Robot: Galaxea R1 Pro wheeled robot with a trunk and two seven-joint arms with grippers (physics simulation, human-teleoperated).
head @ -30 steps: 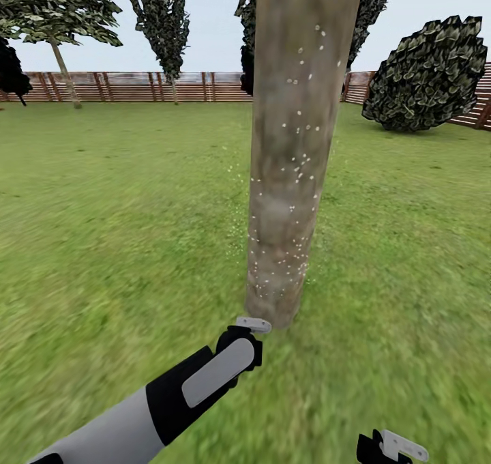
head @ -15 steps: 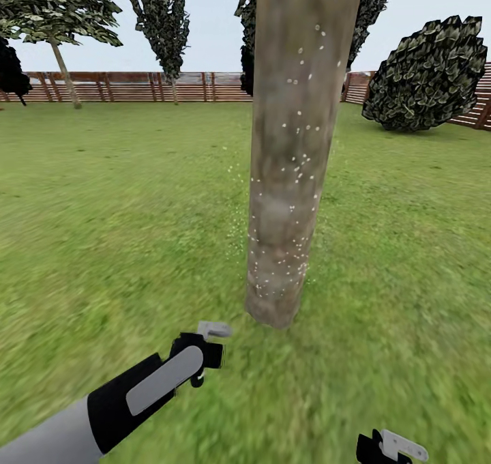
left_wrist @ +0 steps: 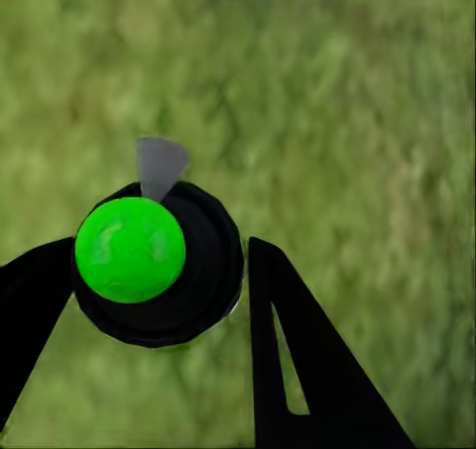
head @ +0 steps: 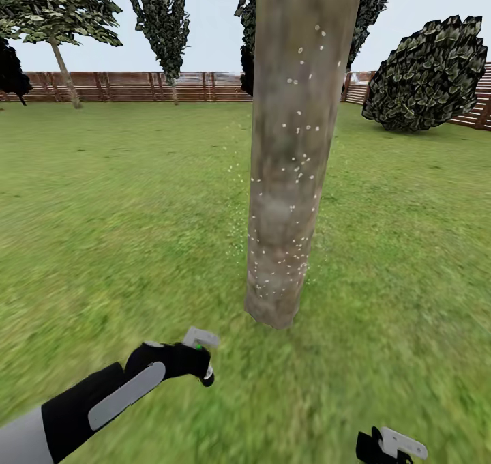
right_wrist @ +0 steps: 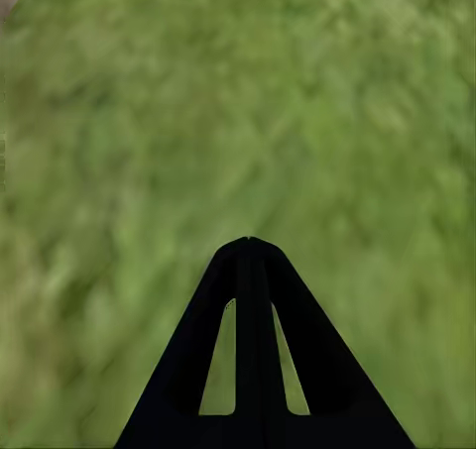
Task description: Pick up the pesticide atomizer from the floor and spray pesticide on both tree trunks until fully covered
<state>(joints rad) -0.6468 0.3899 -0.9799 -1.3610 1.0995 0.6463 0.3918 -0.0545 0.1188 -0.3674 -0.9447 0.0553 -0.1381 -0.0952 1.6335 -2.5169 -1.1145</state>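
Note:
A thick mottled grey-brown tree trunk (head: 290, 150) rises from the lawn in the middle of the head view. Its crown is cut off above. Tiny white pesticide specks (head: 294, 167) dot its face, thickest near the base. My left gripper (head: 198, 355) hangs low over the grass, to the left of the trunk's foot and closer to me. It is shut on the pesticide atomizer (left_wrist: 159, 271), a small black round body with a green cap and a grey nozzle. My right gripper (head: 392, 445) sits at the view's bottom edge, fingers (right_wrist: 248, 300) pressed together and empty.
Green lawn (head: 123, 198) spreads all round. A brown slatted fence (head: 136, 87) runs along the back, with thin dark-leaved trees (head: 164, 20) in front of it. A big dark bush (head: 429, 75) stands at the back right.
My left arm has drawn back from the trunk's foot, leftward and toward me, carrying the atomizer. The right arm and the view have stayed put.

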